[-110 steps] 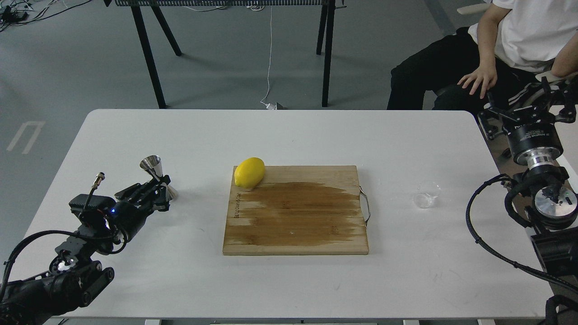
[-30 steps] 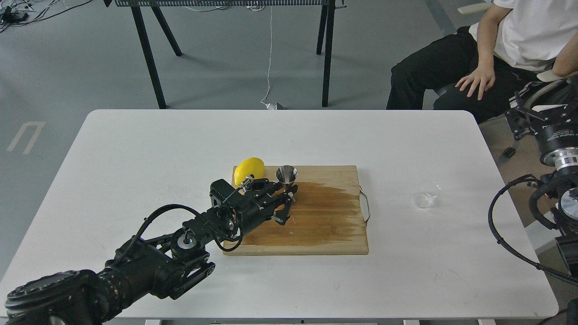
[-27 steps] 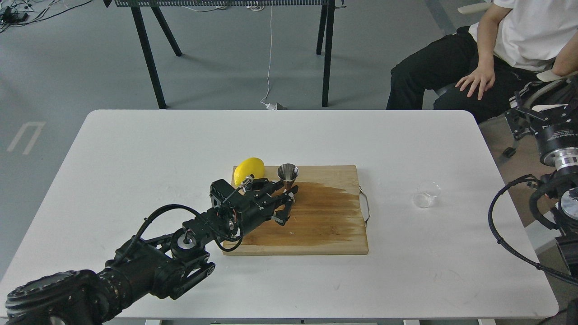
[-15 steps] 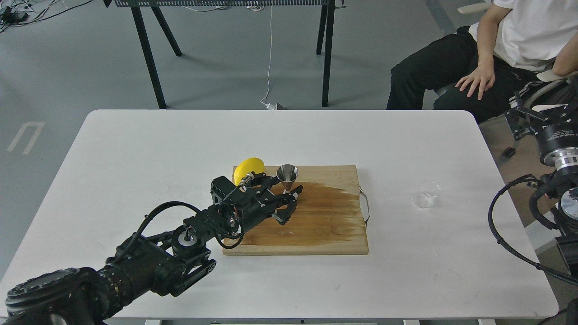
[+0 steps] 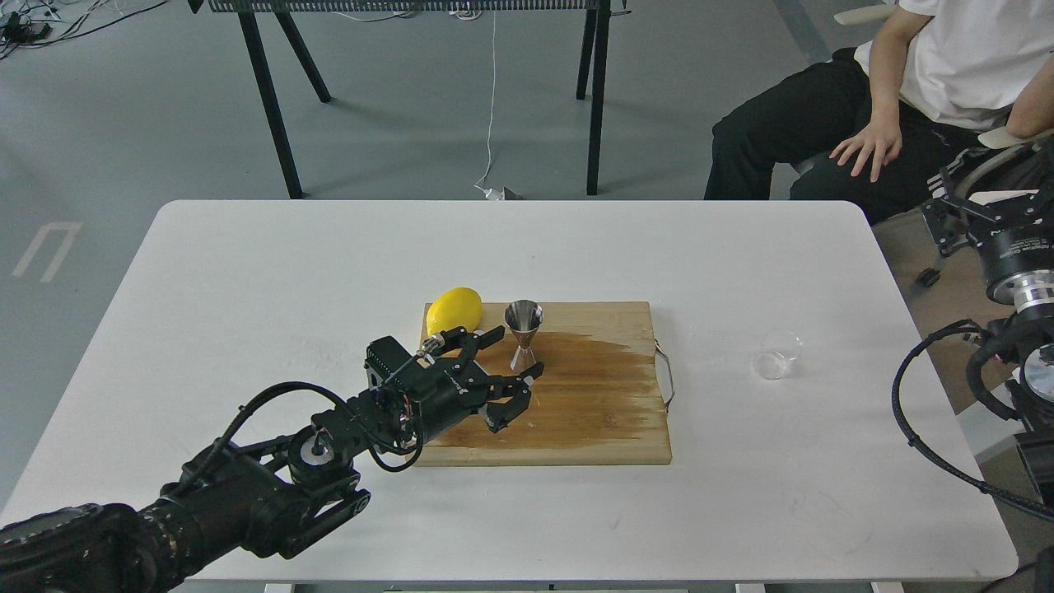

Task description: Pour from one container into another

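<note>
The steel jigger [image 5: 524, 329] stands upright on the back left part of the wooden cutting board [image 5: 576, 420]. My left gripper [image 5: 515, 352] is open just left of it, one fingertip on either side of its lower cone, not gripping it. The clear glass cup [image 5: 778, 354] sits upright on the white table to the right of the board, well apart from both grippers. My right gripper [image 5: 947, 221] hangs off the table's right edge, dark and bunched, so its fingers cannot be told apart.
A yellow lemon [image 5: 454, 310] rests on the board's back left corner, close to my left wrist. The board has a wet dark patch and a metal handle [image 5: 665, 375] on its right side. A seated person [image 5: 897, 91] is beyond the far right corner.
My left arm carried the jigger from the table's left side onto the board, set it down, opened its fingers and drew back a little. The right arm shifted slightly outward.
</note>
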Robot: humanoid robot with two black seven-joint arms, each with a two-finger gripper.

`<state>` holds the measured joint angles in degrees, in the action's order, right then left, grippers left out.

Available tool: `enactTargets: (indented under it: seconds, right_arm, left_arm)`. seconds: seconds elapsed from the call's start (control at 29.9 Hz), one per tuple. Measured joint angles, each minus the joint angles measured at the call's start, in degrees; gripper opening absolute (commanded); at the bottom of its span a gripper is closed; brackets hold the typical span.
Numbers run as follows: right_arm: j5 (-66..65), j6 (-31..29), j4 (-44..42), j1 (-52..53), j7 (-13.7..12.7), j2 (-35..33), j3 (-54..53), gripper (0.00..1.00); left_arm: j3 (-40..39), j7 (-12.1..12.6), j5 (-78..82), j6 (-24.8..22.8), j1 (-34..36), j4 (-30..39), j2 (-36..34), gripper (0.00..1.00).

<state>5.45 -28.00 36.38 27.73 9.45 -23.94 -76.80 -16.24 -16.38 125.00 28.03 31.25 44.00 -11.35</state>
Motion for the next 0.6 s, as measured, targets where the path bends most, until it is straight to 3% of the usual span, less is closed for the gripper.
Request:
enactTargets:
  seconds: [0.13, 0.3, 0.47, 0.6]
  right_arm:
    - [-0.11, 0.0, -0.69, -0.05, -0.32, -1.97, 0.27, 1.0]
    - [0.58, 0.0, -1.64, -0.74, -0.83, -6.55, 0.18, 1.0]
    - [3.78, 0.0, -1.58, -2.93, -1.89, -7.43, 0.2, 1.0]
    - [8.89, 0.0, 2.34, -7.36, -2.26, -7.44, 0.24, 1.0]
  left_arm:
    - [0.06, -0.41, 0.0, -1.85, -1.31, 8.92, -9.18, 0.77]
    - [-0.46, -4.83, -1.05, -3.4, -2.12, 13.08, -16.45, 0.76]
    - [-0.81, -9.85, -21.2, -5.01, -0.1, 13.54, -18.72, 0.82]
    - [-1.16, -11.45, -37.94, -8.15, 1.75, 13.73, -18.45, 0.9]
